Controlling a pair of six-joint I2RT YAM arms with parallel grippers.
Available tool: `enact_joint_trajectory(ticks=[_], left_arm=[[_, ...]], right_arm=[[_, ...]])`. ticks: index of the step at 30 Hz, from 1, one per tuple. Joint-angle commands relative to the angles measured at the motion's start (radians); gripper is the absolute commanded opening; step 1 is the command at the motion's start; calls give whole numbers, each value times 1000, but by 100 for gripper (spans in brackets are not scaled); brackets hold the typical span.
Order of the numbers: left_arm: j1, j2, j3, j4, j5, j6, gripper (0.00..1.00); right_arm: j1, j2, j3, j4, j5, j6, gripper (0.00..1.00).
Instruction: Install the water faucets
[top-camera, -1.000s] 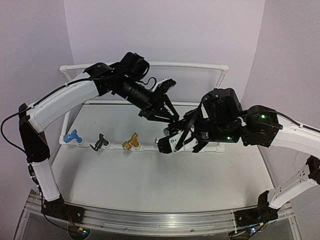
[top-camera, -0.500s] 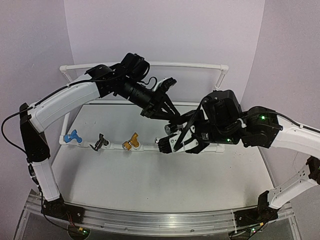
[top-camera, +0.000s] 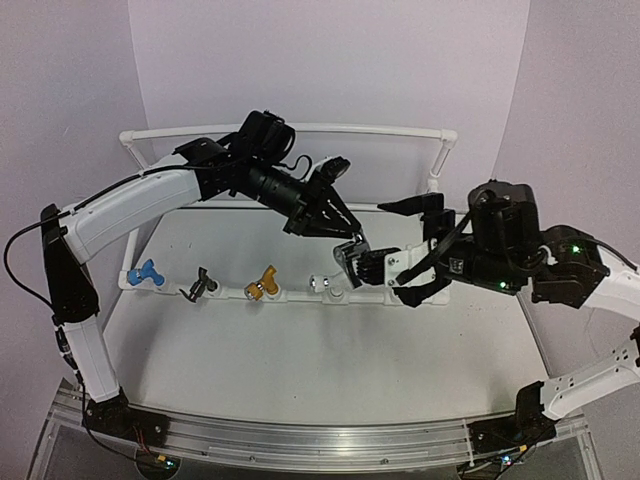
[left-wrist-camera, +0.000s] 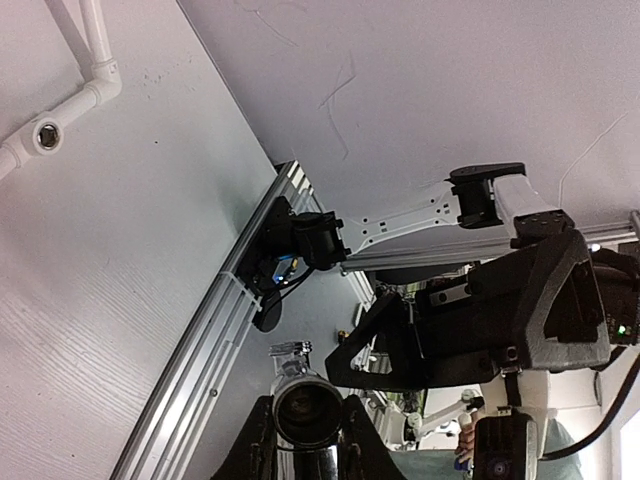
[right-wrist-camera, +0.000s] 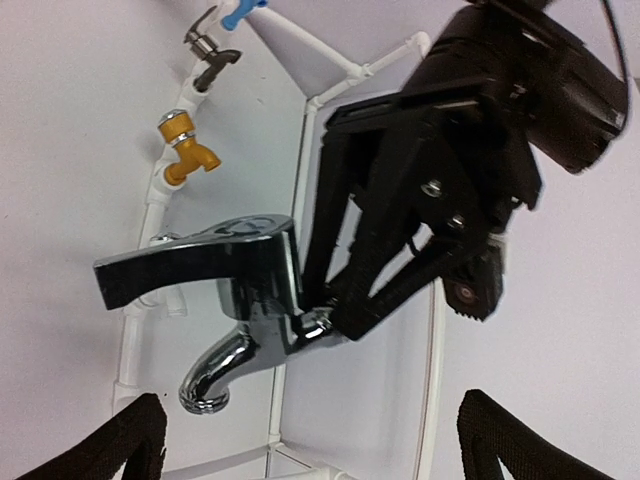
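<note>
While my left end effector (top-camera: 347, 242) clamps the chrome faucet (right-wrist-camera: 250, 290), curved spout, flat lever, above the pipe frame (top-camera: 290, 296), right end effector (top-camera: 408, 252) spread wide beside it, gold faucet (top-camera: 262, 285) mounted leftward.

Silver faucet (left-wrist-camera: 305, 408) — between jaws
</note>
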Motion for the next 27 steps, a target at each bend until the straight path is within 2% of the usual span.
enact_joint_trajectory(ticks=[1,6,9,12,15,19,21,27], left_arm=[[38,-75,-57,253,125,-155,0],[66,-83,-79,358,176,-263,0],[73,-93,-129,494,214,-375,0],[77,-104,-178,642,236,-470,0],[77,-106,-205,729,248,-538,0],[77,-99,-212,801,267,-593,0],[77,-98,-215,820,271,-613,0],[75,-111,-251,845,269,-632,0]], right_arm=[[-3,-96,-100,185,39,-7,98],[-3,-214,-169,258,-71,-56,98],[-3,-237,-207,265,-87,-107,98],[-3,-200,-193,333,-63,-92,98],[-3,-137,-139,382,-56,-58,97],[-3,-98,-165,465,-63,-111,92],[-3,-98,-189,499,-81,-142,87],[-3,-64,-181,541,-53,-174,62]])
